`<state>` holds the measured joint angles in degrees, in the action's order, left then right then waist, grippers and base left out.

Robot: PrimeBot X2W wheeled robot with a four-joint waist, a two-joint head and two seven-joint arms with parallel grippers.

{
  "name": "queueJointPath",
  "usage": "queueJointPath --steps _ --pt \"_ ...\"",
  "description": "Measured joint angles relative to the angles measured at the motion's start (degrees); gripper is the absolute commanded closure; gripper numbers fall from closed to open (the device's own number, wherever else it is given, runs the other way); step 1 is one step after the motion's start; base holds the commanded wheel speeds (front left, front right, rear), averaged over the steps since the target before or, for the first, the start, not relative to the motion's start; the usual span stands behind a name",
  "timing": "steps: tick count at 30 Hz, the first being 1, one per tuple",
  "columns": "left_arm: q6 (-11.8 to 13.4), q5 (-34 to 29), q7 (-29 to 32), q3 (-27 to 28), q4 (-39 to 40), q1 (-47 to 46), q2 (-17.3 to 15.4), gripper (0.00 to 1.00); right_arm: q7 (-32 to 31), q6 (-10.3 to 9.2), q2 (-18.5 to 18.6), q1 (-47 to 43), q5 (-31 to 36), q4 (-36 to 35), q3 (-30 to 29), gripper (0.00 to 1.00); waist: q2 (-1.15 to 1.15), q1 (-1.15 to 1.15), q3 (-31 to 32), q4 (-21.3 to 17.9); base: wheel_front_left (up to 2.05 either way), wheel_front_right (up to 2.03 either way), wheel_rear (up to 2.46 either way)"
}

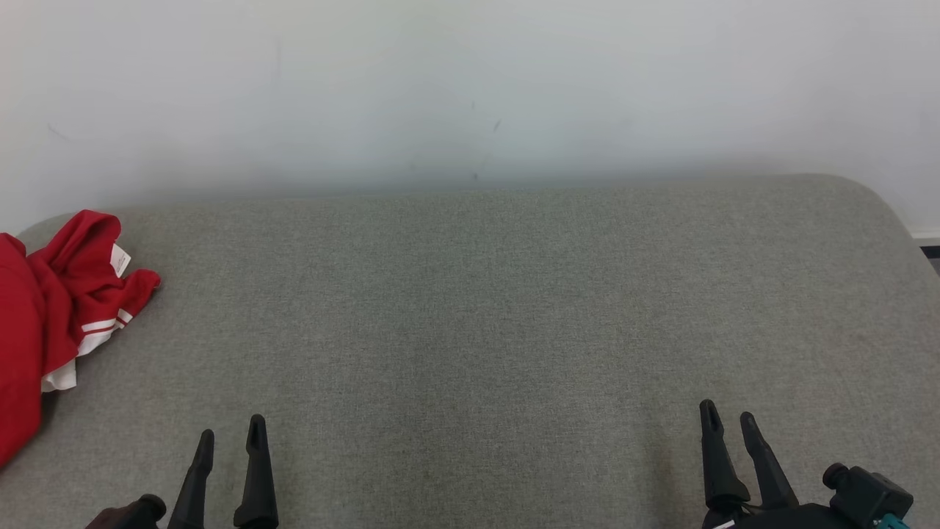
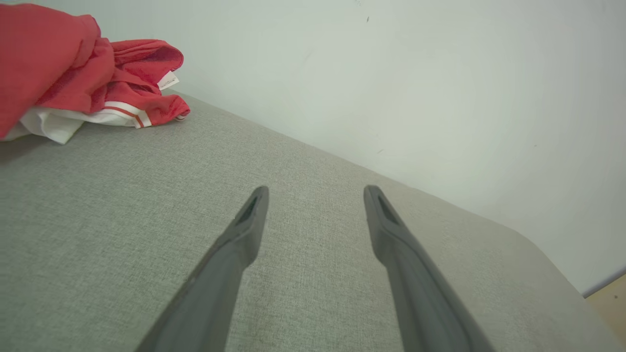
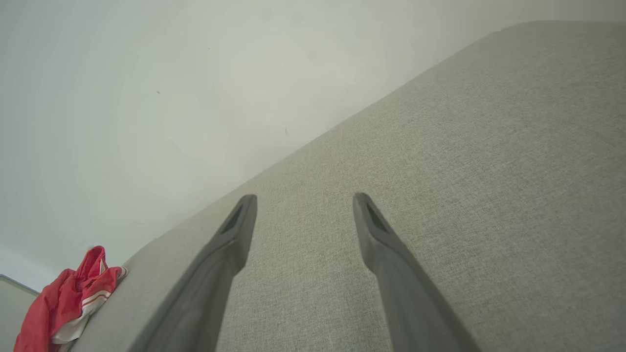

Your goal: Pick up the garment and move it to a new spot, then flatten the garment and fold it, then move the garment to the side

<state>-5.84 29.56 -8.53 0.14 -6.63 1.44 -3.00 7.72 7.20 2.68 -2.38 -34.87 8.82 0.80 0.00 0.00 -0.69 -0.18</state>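
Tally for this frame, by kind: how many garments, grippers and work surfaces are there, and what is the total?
garment: 1 crumpled red heap with white trim, cut off at the head view's left edge; cannot tell if it is a single piece
Grippers: 2, the left gripper and the right gripper, both open and empty
grey fabric surface: 1
Total: 4

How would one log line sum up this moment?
garment: crumpled, far left of grey surface | left gripper: open, empty | right gripper: open, empty
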Motion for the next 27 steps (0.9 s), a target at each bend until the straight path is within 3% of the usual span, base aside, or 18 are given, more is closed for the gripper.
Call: queueJointPath --steps 27 --pt "0.36 -13.82 -3.48 2.91 0.15 1.6 -0.1 0.0 3.92 0.11 0.08 0.37 15.26 1.26 2.14 0.0 0.0 0.0 -0.19 0.26 0.0 0.0 0.0"
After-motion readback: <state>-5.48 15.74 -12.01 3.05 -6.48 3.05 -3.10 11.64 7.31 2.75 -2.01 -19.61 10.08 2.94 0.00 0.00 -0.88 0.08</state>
